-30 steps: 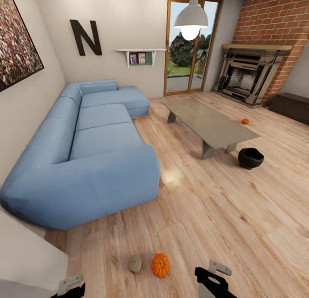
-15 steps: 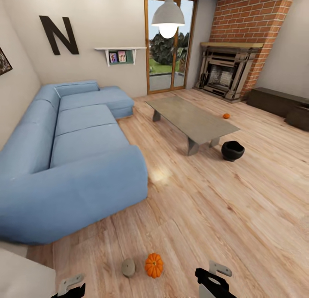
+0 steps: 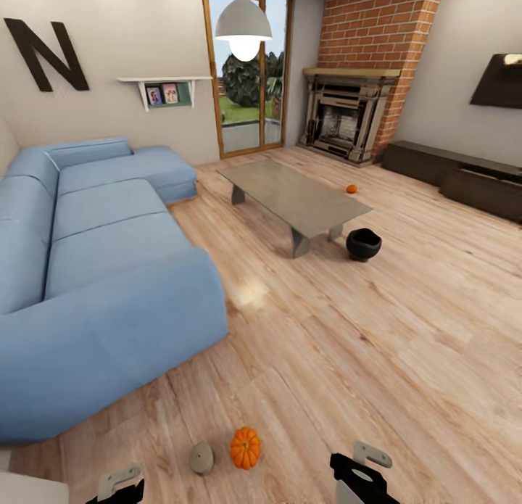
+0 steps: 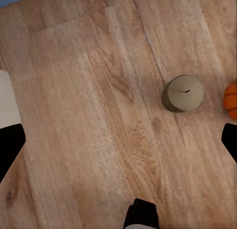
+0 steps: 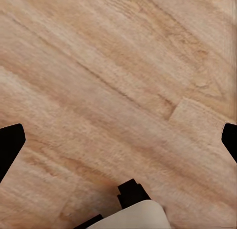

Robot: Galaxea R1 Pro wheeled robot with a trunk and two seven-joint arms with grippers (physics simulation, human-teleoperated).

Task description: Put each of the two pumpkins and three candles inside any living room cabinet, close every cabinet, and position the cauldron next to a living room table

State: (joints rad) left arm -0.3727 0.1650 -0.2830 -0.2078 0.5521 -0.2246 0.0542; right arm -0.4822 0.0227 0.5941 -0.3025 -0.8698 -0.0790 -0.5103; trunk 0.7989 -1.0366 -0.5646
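1. Down at the bottom edge of the head view, the left gripper point(image 3: 119, 486) and the right gripper point(image 3: 359, 475) are cut off. In each wrist view the two dark fingertips sit at opposite edges, so both are spread wide over bare floor point(image 3: 377, 330), holding nothing.
2. The cabinet point(image 3: 464, 174) runs out of frame at three o'clock, so I can't tell whether its fronts are shut.
3. Pumpkins, two: one pumpkin point(image 3: 245, 447) at six o'clock, the far pumpkin point(image 3: 351, 188) tiny beyond the table point(image 3: 290, 196).
4. Candles, one: the candle point(image 3: 202, 457) just beside the near pumpkin, apart from it.
5. One cauldron point(image 3: 363, 244) close by the table's near corner, at three o'clock.
6. One blue sofa point(image 3: 94, 257) fills nine o'clock, partly cropped.
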